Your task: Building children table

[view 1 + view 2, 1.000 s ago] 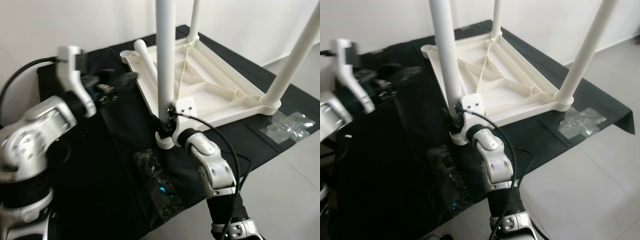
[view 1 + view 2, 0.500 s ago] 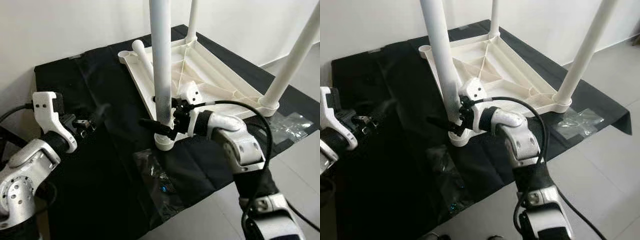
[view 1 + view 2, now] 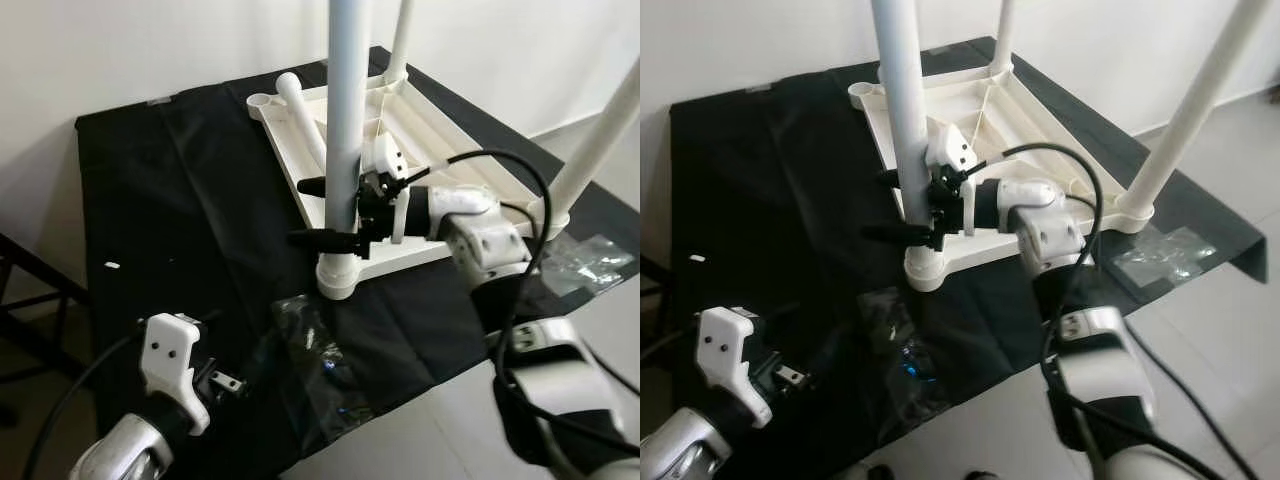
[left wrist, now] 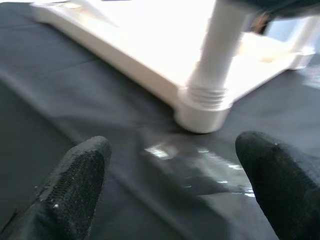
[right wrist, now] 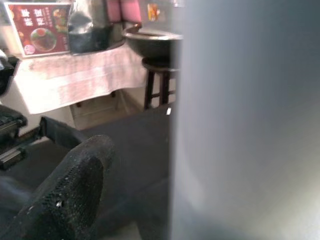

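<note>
The white table top [image 3: 440, 150] lies upside down on a black cloth [image 3: 180, 200], with three legs standing up in its corners. The front leg [image 3: 345, 120] rises from its threaded socket [image 3: 337, 277]. My right gripper [image 3: 295, 211] is open at this leg a little above the socket, its two black fingers [image 3: 322, 238] apart, one above the other, along the leg's side. A loose fourth leg [image 3: 300, 112] lies inside the top. My left gripper [image 4: 175, 147] is open and low over the cloth, facing the socket [image 4: 204, 107], holding nothing.
A clear plastic bag [image 3: 322, 365] lies on the cloth in front of the socket. Another bag [image 3: 590, 255] lies at the right by the cloth's edge. A white wall stands behind, and grey floor tiles [image 3: 1200, 340] lie to the right.
My left arm has dropped from the left side down to the near edge of the cloth. The right gripper sits higher on the front leg. The camera has shifted too.
</note>
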Available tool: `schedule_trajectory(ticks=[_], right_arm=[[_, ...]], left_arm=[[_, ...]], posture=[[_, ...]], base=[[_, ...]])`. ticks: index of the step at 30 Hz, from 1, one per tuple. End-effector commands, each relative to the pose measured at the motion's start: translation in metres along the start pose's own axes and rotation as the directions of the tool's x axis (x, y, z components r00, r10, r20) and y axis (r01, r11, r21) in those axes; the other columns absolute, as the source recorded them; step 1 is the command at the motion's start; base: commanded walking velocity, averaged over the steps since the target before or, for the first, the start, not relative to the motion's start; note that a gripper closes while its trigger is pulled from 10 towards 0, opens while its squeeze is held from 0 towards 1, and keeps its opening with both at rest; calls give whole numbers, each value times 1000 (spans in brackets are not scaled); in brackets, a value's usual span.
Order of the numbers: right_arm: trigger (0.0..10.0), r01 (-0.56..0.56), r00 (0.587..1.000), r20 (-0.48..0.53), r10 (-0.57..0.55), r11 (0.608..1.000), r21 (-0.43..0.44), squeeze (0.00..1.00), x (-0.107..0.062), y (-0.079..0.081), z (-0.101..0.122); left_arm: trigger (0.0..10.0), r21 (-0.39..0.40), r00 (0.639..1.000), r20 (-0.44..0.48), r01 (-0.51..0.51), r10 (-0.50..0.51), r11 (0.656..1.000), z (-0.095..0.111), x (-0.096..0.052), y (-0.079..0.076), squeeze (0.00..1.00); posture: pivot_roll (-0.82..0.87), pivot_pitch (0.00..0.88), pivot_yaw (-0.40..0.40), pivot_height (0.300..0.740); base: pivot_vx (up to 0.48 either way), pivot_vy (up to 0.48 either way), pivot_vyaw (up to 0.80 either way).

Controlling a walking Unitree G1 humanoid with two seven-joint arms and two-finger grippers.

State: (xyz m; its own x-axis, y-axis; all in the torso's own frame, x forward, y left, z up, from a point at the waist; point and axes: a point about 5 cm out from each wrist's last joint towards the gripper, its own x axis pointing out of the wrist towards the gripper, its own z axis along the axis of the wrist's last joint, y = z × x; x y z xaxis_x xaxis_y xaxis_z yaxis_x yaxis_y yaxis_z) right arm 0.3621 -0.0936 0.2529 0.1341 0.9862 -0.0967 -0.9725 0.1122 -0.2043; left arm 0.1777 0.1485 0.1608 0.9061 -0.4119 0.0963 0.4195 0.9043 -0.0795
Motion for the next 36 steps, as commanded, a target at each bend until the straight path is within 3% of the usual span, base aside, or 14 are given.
schedule_trajectory(ticks=[1, 2, 3, 4, 5, 19, 21, 23, 25, 26, 28, 29, 30, 36], right_arm=[[10000, -30, 999, -11, 30, 999, -13, 0, 5, 1, 0], [10000, -43, 999, -14, 43, 999, -4, 0, 5, 0, -1], [5451, -60, 998, -20, 60, 998, -3, 0, 4, 0, -2], [5451, -60, 998, -20, 60, 998, -3, 0, 4, 0, -2], [0, -87, 996, -24, 87, 996, -1, 0, 1, -1, -2], [0, -181, 982, -53, 179, 983, -27, 0, -12, -6, 4], [0, -125, 990, -78, 121, 991, -50, 0, -14, -7, 0], [0, 84, 991, -99, -87, 996, -32, 0, -7, -2, -16], [0, 84, 991, -99, -87, 996, -32, 0, -7, -2, -16], [0, 283, 954, -106, -280, 959, 20, 0, 5, 7, -32], [0, 623, 781, -252, -572, 745, 238, 0, 35, 82, -99], [0, 623, 781, -252, -572, 745, 238, 0, 35, 82, -99], [0, 722, 692, -319, -648, 632, 281, 0, 35, 102, -112], [0, 789, 615, -345, -709, 560, 254, 0, 31, 94, -120]], left_arm=[[10000, -1, 1000, 8, 21, -21, 1000, -1, -3, -4, 0], [10000, -7, 999, 19, 41, -41, 999, 0, -4, -7, 0], [10000, 1, 998, 24, 63, -63, 998, 1, -5, -10, 0], [10000, 1, 998, 24, 63, -63, 998, 1, -5, -10, 0], [10000, 5, 996, 29, 89, -90, 996, 0, -5, -14, 0], [10000, -56, 981, 114, 161, -154, 985, -5, -7, -31, 0], [10000, -85, 984, 122, 140, -129, 987, -6, -8, -29, 0], [10000, -123, 990, 127, 78, -62, 989, -10, -13, -25, 0], [10000, -123, 990, 127, 78, -62, 989, -10, -13, -25, 0], [10000, -132, 991, 132, 50, -32, 990, -13, -14, -21, 0], [10000, -157, 990, 138, 31, -9, 987, -17, -11, -12, 0], [10000, -157, 990, 138, 31, -9, 987, -17, -11, -12, 0], [10000, -164, 991, 137, 24, -1, 986, -19, -8, -7, 0], [10000, -167, 990, 137, 37, -14, 985, -23, -2, 1, 0]], posture=[[86, 225, -1, 740], [86, 225, -1, 740], [90, 230, 1, 740], [90, 230, 1, 740], [89, 237, 3, 740], [75, 213, 11, 740], [60, 193, 5, 740], [54, 183, -1, 740], [54, 183, -1, 740], [50, 172, -4, 740], [33, 154, 11, 740], [33, 154, 11, 740], [25, 151, 37, 740], [19, 121, 45, 740]], base=[[0, 0, 0], [0, 0, 0], [0, 0, 0], [0, 0, 0], [0, 0, 0], [0, 0, 0], [0, 0, 0], [0, 0, 0], [0, 0, 0], [0, 0, 0], [0, 0, 0], [0, 0, 0], [0, 0, 0], [0, 0, 0]])
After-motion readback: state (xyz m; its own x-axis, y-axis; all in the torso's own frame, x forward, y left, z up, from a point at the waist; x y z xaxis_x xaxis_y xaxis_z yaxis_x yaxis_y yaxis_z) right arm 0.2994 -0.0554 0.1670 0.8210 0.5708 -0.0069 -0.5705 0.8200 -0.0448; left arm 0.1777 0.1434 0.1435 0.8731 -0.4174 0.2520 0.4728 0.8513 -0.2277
